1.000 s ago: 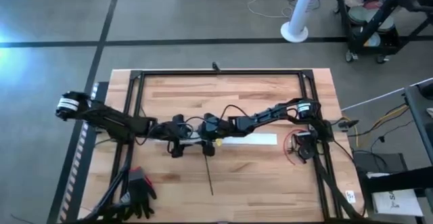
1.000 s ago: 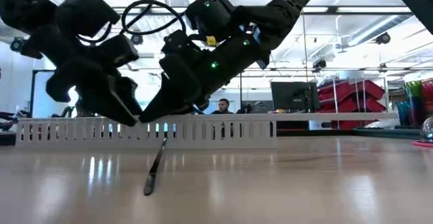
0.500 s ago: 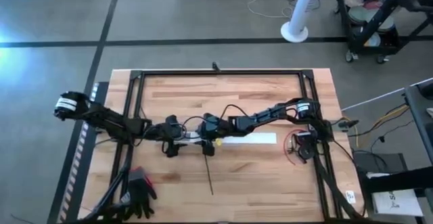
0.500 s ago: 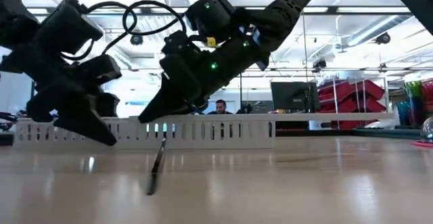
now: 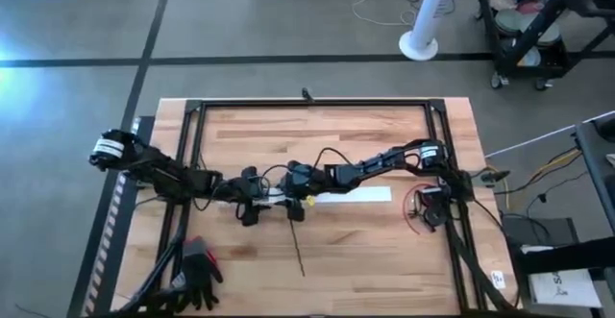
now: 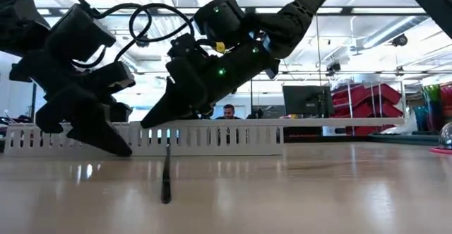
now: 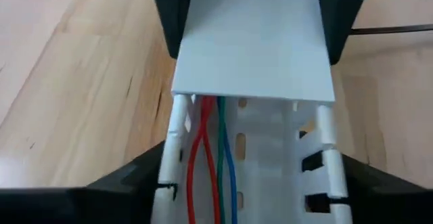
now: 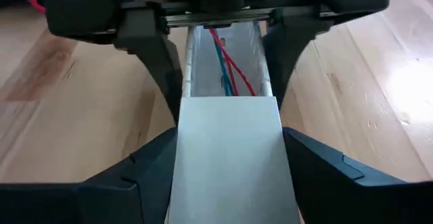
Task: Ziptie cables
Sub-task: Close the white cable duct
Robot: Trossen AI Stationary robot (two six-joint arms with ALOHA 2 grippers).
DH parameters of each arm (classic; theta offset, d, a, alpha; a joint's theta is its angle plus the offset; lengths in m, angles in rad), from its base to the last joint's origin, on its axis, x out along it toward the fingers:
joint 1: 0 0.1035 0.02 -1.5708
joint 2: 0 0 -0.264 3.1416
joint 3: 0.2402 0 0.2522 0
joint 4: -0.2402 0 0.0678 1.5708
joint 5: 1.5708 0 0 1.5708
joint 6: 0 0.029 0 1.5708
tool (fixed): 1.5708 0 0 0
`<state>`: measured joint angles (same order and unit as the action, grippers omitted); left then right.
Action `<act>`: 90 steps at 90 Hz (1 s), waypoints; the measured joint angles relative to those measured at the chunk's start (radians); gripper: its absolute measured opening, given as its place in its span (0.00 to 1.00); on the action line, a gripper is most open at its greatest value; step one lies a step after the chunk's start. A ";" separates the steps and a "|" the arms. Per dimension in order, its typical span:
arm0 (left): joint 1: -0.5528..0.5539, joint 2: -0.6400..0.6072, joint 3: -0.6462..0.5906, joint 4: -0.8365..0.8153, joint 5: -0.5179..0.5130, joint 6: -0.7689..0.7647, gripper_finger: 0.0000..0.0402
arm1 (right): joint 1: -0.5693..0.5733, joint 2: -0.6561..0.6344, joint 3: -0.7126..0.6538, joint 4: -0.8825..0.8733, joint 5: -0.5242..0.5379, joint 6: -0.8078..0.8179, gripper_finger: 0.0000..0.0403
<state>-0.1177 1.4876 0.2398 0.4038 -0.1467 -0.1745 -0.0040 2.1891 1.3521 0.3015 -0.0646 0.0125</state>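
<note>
Your left gripper [image 5: 248, 205] has come back. Half a second ago it had drawn away toward 9 o'clock, leaving a clear gap to the right gripper [image 5: 291, 201]. Now it has closed part of that gap again, and the two stand near each other a little to the 9 o'clock side of the centre of the table [image 5: 365, 135].

The cables [image 7: 203, 163] are not on the bare wood. They lie inside a white slotted duct [image 7: 298, 170] as thin red, green and blue wires, running out from under a flat white cover [image 8: 226, 156].

The fingers of the right gripper rest against both long edges of this cover, at a narrow opening, and they seem to hold it. The fingers of the left gripper are spread to the width of the duct, one at each wall. To me this is a loose straddle and not a grip.

A thin dark strip [image 5: 298, 246] reaches from below the right gripper toward 6 o'clock. In the low view it now points more straight at the camera than before.

I judge that the left arm is sliding along the duct to seat it. No tie is around the wires yet, so the tying itself is still in front of you.
</note>
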 joint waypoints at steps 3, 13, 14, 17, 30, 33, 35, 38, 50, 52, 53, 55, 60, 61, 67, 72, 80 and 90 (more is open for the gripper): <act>0.000 0.000 0.000 0.001 0.000 -0.003 0.52 | 0.000 0.000 0.000 0.004 0.000 -0.003 0.55; 0.000 0.000 0.000 0.003 0.003 -0.001 0.51 | 0.000 0.004 -0.002 0.036 -0.012 -0.008 0.55; 0.000 0.000 0.000 0.004 0.003 0.000 0.51 | 0.000 0.005 -0.002 0.041 -0.012 -0.008 0.55; 0.000 0.000 -0.001 0.006 0.005 0.001 0.52 | 0.000 0.007 -0.001 0.049 -0.014 -0.008 0.55; 0.000 0.001 0.008 -0.004 0.013 0.024 0.61 | -0.003 0.068 0.074 0.052 -0.028 0.002 0.56; 0.000 0.001 0.011 -0.007 0.014 0.029 0.62 | -0.003 0.090 0.106 0.052 -0.036 0.000 0.55; 0.000 0.001 0.012 -0.009 0.016 0.034 0.62 | -0.003 0.106 0.129 0.044 -0.043 -0.001 0.55; 0.000 0.002 0.017 -0.009 0.015 0.031 0.61 | -0.004 0.128 0.166 0.033 -0.043 0.009 0.55; 0.000 -0.002 0.017 -0.012 0.015 0.036 0.55 | -0.003 0.175 0.268 -0.077 -0.044 0.000 0.55; -0.001 -0.005 0.016 -0.013 0.014 0.036 0.55 | -0.003 0.177 0.276 -0.090 -0.044 -0.003 0.56; -0.001 -0.005 0.015 -0.013 0.014 0.036 0.55 | -0.003 0.177 0.278 -0.096 -0.044 -0.004 0.56; -0.001 -0.006 0.015 -0.014 0.014 0.037 0.55 | -0.003 0.177 0.283 -0.108 -0.043 -0.007 0.56; -0.001 -0.026 0.013 -0.025 0.016 0.042 0.56 | -0.003 0.174 0.287 -0.123 -0.037 -0.011 0.56; -0.001 -0.033 0.012 -0.029 0.018 0.044 0.57 | -0.003 0.172 0.287 -0.124 -0.035 -0.012 0.55; -0.001 -0.078 0.012 -0.064 0.026 0.054 0.63 | -0.005 0.161 0.270 -0.111 -0.026 -0.018 0.55; -0.001 -0.138 0.015 -0.111 0.024 0.057 0.69 | -0.008 0.156 0.262 -0.115 -0.026 -0.020 0.55; -0.002 -0.246 0.008 -0.244 0.022 0.051 0.78 | -0.010 0.155 0.261 -0.119 -0.026 -0.020 0.55; -0.002 -0.382 0.008 -0.403 0.015 0.020 0.84 | -0.010 0.155 0.260 -0.120 -0.024 -0.020 0.56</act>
<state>-0.1196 1.1060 0.2481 0.0013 -0.1320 -0.1540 -0.0135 2.3440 1.6121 0.1818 -0.0891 -0.0076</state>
